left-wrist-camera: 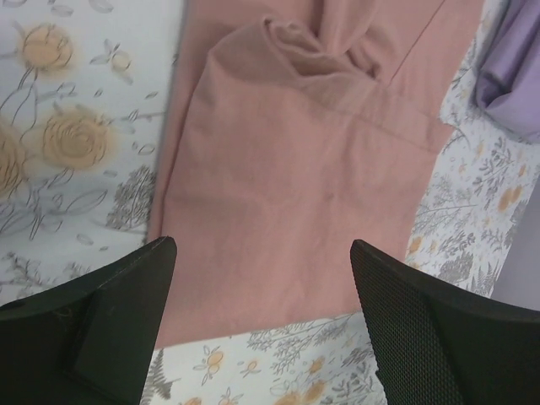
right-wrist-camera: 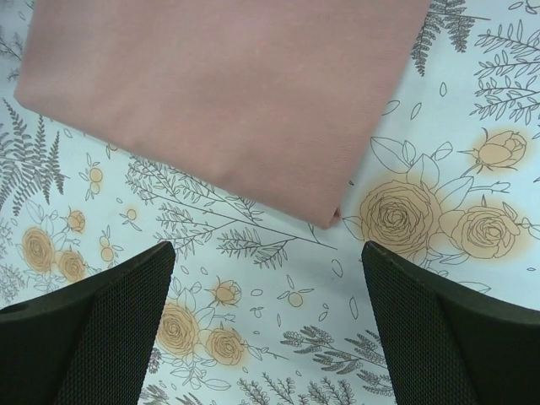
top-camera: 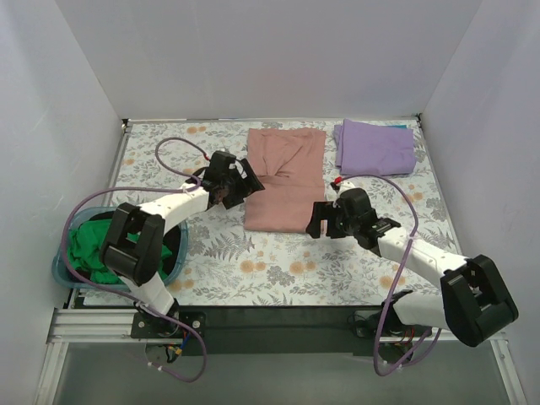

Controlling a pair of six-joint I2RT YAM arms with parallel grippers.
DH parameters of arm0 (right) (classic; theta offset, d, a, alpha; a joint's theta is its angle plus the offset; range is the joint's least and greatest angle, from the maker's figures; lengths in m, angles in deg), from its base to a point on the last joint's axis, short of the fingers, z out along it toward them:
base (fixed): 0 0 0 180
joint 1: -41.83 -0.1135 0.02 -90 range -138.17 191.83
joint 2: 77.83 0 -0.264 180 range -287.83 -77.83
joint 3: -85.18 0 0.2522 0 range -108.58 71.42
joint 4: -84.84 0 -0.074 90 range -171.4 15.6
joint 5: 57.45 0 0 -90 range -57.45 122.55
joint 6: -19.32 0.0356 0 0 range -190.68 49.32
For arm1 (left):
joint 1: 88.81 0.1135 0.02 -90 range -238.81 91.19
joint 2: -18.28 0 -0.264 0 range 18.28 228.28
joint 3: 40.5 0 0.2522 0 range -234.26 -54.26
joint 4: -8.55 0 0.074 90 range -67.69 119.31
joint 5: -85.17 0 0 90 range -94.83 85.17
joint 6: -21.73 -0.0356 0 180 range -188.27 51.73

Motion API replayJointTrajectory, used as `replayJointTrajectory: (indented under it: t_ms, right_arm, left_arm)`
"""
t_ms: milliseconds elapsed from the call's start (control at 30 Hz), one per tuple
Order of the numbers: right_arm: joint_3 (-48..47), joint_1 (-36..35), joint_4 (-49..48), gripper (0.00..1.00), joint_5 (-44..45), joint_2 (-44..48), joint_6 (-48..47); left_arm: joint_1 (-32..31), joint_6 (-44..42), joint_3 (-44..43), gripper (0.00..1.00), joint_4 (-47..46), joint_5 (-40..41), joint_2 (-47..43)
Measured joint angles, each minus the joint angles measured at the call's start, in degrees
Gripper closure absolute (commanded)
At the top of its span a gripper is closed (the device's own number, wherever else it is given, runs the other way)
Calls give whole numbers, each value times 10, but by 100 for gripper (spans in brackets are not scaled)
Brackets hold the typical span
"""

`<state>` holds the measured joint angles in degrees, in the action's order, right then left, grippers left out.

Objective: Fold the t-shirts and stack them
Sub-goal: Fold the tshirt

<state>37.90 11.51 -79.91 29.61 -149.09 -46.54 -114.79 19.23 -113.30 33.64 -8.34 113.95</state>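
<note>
- My left gripper (top-camera: 250, 183) hangs over the left edge of the dusty-pink t-shirt (top-camera: 285, 179). Its jaws are spread wide with nothing pinched between them.
- From my left wrist, the pink cloth fills the gap between my two fingers (left-wrist-camera: 110, 316). A rumpled, bunched fold shows toward the far end of the shirt.
- My right gripper (top-camera: 315, 222) sits just beside the near right corner of the same pink shirt. It is also spread wide and holds nothing.
- From my right wrist, that corner lies flat just ahead of my fingers (right-wrist-camera: 439, 325), with only the flowered table (top-camera: 253, 266) between them.
- The pink shirt lies in the middle of the table toward the far side. It is folded into a long rectangle running near to far.
- The lavender t-shirt (top-camera: 375, 148) rests folded in the far right corner, with a narrow strip of table between it and the pink one.
- The green t-shirt (top-camera: 89, 245) is bunched inside the teal basket (top-camera: 57, 268) at the near left edge, beside my left arm.
</note>
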Motion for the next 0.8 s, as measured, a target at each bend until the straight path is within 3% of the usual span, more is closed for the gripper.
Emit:
replayJointTrajectory:
  t_ms: [400, 800]
  right_arm:
    - [9, 0, 27, 2, 7, 63, 12]
    - [27, 0, 59, 2, 25, 81, 11]
  left_arm:
    - [0, -36, -158, 16, -4, -59, 184]
    - [8, -78, -386, 16, 40, 1, 322]
